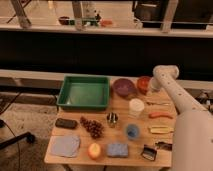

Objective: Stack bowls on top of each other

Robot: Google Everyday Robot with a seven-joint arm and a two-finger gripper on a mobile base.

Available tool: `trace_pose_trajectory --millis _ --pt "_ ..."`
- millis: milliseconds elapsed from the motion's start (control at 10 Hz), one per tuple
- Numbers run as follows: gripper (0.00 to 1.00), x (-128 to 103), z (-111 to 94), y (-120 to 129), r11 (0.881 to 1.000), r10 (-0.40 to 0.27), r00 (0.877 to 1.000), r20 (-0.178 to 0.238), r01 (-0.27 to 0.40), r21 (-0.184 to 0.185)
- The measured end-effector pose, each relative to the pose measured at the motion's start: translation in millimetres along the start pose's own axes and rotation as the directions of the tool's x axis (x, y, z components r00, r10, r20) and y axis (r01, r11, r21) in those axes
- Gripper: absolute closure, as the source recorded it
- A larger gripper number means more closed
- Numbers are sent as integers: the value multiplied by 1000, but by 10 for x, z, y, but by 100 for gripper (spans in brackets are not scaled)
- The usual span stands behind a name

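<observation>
Two bowls sit side by side at the table's one o'clock corner, the orange-red bowl at three o'clock of the purple bowl. The gripper hangs at the orange-red bowl's right rim; whether it has closed cannot be told. Grasping appears to be the step in hand. The next move calls for a lift over the purple bowl.

The white arm reached from the lower right, slanting up and to the left to a rounded joint above the far right part of the desk. From there the wrist turned downward. The gripper hung just below and left of the joint, low over the desk and mostly hidden.
</observation>
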Motion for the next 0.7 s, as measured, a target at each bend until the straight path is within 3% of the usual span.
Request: trace_pose_trajectory --millis 200,500,700 --pt "89 -5 -67 -15 1000 1 1000 5 -1 15" --pt "89 -163 -298 -34 999 -12 999 42 10 52" --pt "89 -282 -567 -28 995 -38 997 63 32 93"
